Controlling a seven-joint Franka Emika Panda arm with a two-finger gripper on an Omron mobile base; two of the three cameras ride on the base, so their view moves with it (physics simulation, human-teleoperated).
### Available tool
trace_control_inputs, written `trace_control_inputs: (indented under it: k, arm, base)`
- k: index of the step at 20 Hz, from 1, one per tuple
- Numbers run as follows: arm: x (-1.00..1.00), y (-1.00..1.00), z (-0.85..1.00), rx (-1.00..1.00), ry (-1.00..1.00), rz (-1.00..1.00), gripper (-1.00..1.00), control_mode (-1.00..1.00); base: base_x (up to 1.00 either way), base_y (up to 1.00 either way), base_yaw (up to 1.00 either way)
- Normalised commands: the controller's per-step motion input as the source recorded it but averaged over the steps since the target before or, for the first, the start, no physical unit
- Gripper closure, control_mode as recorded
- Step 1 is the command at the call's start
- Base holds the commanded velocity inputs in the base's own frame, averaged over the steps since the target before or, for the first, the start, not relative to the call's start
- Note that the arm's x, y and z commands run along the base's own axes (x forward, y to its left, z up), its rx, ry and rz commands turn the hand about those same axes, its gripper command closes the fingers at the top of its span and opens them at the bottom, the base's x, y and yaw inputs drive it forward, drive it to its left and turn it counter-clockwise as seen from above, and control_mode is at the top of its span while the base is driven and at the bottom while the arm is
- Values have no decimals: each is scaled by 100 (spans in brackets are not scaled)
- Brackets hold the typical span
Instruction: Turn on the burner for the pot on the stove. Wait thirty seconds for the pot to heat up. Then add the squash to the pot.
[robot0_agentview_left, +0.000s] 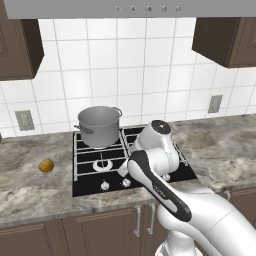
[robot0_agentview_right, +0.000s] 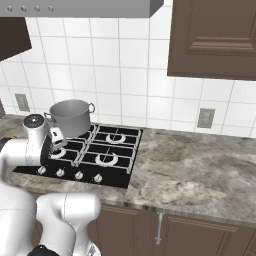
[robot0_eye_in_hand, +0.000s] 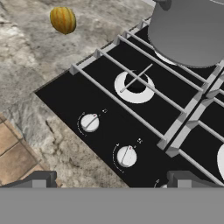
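The first step, lighting the burner under the pot (robot0_eye_in_hand: 192, 30), is judged to be in hand. The pincer (robot0_eye_in_hand: 111, 180) is held spread and empty above the front edge of the stove (robot0_eye_in_hand: 74, 94), with two knobs (robot0_eye_in_hand: 89, 123) just ahead of it. The pot is seen beyond them, the squash (robot0_eye_in_hand: 63, 19) farther off on the counter (robot0_eye_in_hand: 30, 61). Next, the correct knob must be picked and gripped.

pot (robot0_agentview_left: 99, 125) on stove (robot0_agentview_left: 88, 187) rear left burner, squash (robot0_agentview_left: 46, 165) on counter (robot0_agentview_left: 30, 190) left
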Motion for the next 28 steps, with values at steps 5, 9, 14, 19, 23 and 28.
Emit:
trace_control_inputs:
  k: [5, 9, 14, 19, 23, 28]
  arm:
    - [0, 0, 0, 0, 0, 0, -100, -100]
    - [0, 0, 0, 0, 0, 0, -100, -100]
    - [0, 0, 0, 0, 0, 0, -100, -100]
    - [0, 0, 0, 0, 0, 0, -100, -100]
    - [0, 0, 0, 0, 0, 0, -100, -100]
    - [0, 0, 0, 0, 0, 0, -100, -100]
  base:
    - [0, 0, 0]
    - [0, 0, 0]
    - [0, 0, 0]
    - [0, 0, 0]
    - [0, 0, 0]
    - [0, 0, 0]
